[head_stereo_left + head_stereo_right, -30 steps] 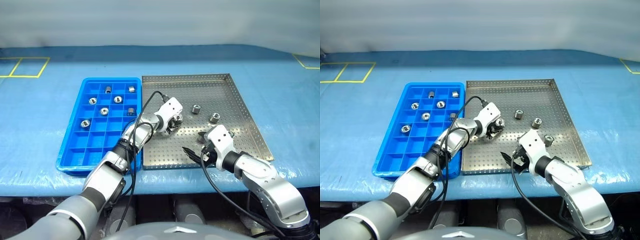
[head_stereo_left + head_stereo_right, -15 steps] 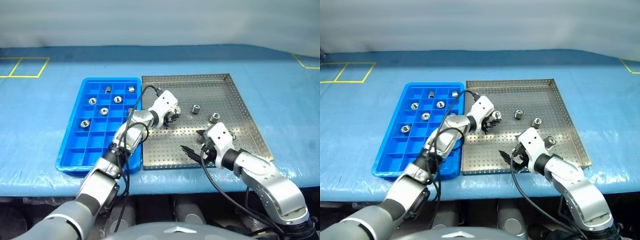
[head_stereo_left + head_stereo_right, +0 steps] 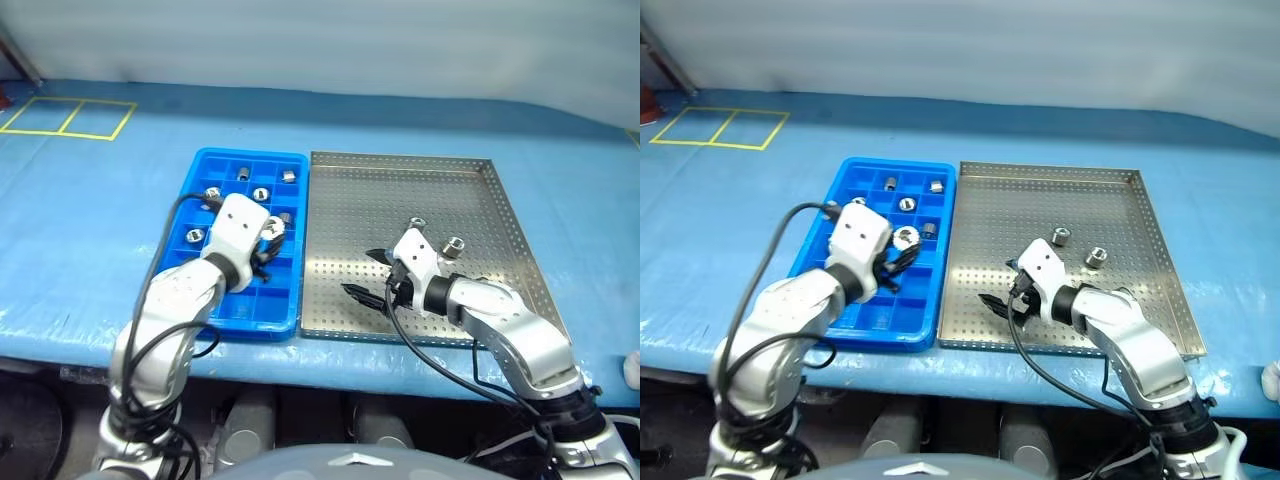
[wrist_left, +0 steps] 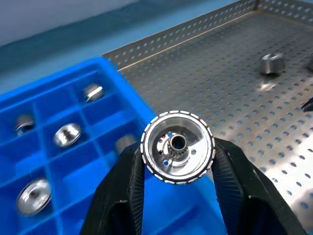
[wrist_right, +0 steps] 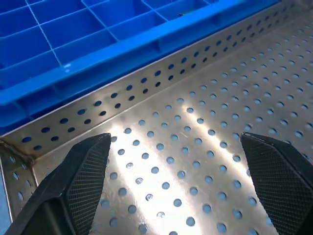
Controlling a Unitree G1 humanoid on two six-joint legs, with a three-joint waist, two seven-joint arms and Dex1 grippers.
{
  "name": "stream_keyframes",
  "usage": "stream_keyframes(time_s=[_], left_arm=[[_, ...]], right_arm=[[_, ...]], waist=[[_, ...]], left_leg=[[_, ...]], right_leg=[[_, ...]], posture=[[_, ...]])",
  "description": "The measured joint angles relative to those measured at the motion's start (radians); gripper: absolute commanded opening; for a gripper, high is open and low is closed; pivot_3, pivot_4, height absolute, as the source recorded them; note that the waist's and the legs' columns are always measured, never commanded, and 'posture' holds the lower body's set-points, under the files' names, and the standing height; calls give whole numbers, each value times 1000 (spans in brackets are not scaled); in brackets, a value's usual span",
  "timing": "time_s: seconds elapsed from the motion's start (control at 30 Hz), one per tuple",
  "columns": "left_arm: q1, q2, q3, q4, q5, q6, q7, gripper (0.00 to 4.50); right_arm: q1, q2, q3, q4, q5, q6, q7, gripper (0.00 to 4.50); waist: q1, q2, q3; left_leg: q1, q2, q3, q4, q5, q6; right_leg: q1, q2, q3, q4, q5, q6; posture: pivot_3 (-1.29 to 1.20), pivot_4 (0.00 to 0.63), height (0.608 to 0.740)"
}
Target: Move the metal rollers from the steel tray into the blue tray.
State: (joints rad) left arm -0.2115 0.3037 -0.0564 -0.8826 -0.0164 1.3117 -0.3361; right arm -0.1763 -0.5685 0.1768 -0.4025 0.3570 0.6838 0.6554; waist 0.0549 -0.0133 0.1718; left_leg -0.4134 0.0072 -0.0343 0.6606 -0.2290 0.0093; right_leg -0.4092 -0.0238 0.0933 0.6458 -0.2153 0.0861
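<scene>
Head views: on a blue counter [image 3: 80, 200], the left hand [image 3: 262, 243] grips a metal roller [image 3: 905, 237] over the blue tray [image 3: 175, 285]; two rollers [image 3: 455, 244] lie in the steel tray [image 3: 400, 185].

Left wrist view: fingers [image 4: 122, 191] pinch the roller.

Right wrist view: the right hand [image 5: 190, 166], spread wide and empty, hangs over perforated steel.

- A big blue table cover [image 3: 90, 230] lies over the table. It looks a bit wrinkled and shiny.
- Yellow tape lines [image 3: 68, 117] make two boxes on the cover at the far left.
- A plain pale grey wall [image 3: 330, 45] stands behind the table.
- A dark gap [image 3: 300, 420] shows under the near edge of the table.
</scene>
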Motion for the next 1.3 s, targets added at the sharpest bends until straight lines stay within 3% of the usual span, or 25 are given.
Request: stream_keyframes(time_s=[0.1, 0.33, 0.63, 0.83, 1.3], left_arm=[[78, 12, 58, -103, 15, 82, 53, 1668], [168, -6, 68, -121, 13, 101, 137, 1668], [223, -11, 68, -121, 12, 102, 191, 1668], [208, -26, 68, -90, 13, 98, 220, 3578], [120, -84, 46, 6, -57, -55, 181, 3578]], right_arm=[[-73, 19, 51, 69, -17, -29, 51, 4500], [-128, 34, 87, 117, -37, -52, 106, 4500], [-125, 23, 72, 117, -50, -51, 111, 4500], [-110, 23, 61, 102, -51, -48, 108, 4500], [-30, -6, 6, -3, -56, -22, 61, 4500]], waist=[[47, -1, 0], [154, -2, 1], [204, -2, 0], [218, -2, 0], [234, -2, 0]], left_leg=[[0, 0, -1, 0, 0, 0], [-1, 0, -3, 0, 2, -3], [0, 10, -3, -1, 3, -7], [-1, 14, -3, -4, 4, -10], [-3, 16, -3, -4, 3, -14]], right_leg=[[0, 0, -1, 0, 0, -6], [0, 0, -5, -1, 0, -10], [-2, 6, -10, -1, 1, -16], [-4, 11, -11, -1, 0, -19], [-5, 13, -11, -3, -1, -20]], posture=[[476, 150, 740], [498, 150, 740], [469, 150, 740], [435, 150, 740], [317, 150, 740]])
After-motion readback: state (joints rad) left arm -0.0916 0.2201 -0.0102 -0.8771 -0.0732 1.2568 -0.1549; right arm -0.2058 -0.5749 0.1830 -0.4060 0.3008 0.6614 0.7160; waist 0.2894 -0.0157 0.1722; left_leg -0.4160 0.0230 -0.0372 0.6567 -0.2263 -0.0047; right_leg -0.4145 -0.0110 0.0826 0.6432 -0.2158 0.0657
